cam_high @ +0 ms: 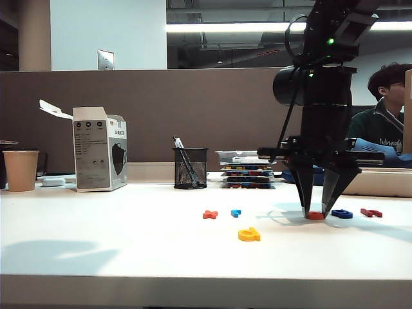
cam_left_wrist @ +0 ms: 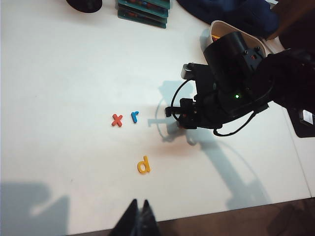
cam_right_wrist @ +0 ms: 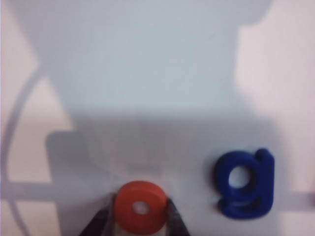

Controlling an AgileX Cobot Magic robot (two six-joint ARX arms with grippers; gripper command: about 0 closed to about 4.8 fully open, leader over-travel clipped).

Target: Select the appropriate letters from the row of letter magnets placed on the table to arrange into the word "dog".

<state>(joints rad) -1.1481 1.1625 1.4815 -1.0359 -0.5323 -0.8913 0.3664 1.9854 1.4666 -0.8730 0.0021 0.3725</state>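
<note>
The right tool [cam_high: 316,211] is pinching the orange-red ring [cam_right_wrist: 141,207] on the white desk [cam_high: 129,244], beside the blue g [cam_right_wrist: 244,184]. The left tool [cam_left_wrist: 138,221] is hanging pressed together high above the desk. A brown partition [cam_high: 193,109] is standing behind.

On the desk [cam_left_wrist: 59,88] you can read the magnets as letters: an orange "x" [cam_left_wrist: 116,120], a light blue "r" [cam_left_wrist: 134,116], a yellow "d" [cam_left_wrist: 143,165], an orange-red "o" [cam_right_wrist: 141,207] and a dark blue "g" [cam_right_wrist: 245,183]. The print on the white carton [cam_high: 98,149] is too small to read.
</note>
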